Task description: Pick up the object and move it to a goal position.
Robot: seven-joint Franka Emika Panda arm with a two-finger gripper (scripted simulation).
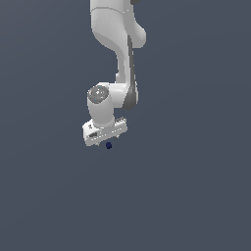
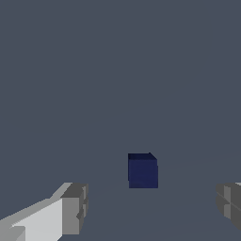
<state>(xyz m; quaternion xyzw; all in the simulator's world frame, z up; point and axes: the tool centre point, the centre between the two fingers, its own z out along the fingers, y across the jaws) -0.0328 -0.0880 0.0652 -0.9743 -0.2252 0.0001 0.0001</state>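
Observation:
The object is a tiny dark navy-blue block (image 1: pixel 108 145) on the grey floor. In the wrist view it shows as a small cube (image 2: pixel 142 170) with flat faces, not a ball. My white gripper (image 1: pixel 105 138) hangs right above it in the exterior view. In the wrist view the gripper (image 2: pixel 150 209) is open. One grey fingertip (image 2: pixel 74 209) and the other (image 2: pixel 229 206) stand wide apart, and the cube lies between their lines, a little ahead of the tips. Neither finger touches it.
A plain grey floor (image 1: pixel 196 196) fills both views. The white arm (image 1: pixel 117 44) comes down from the top of the exterior view. No goal marker shows.

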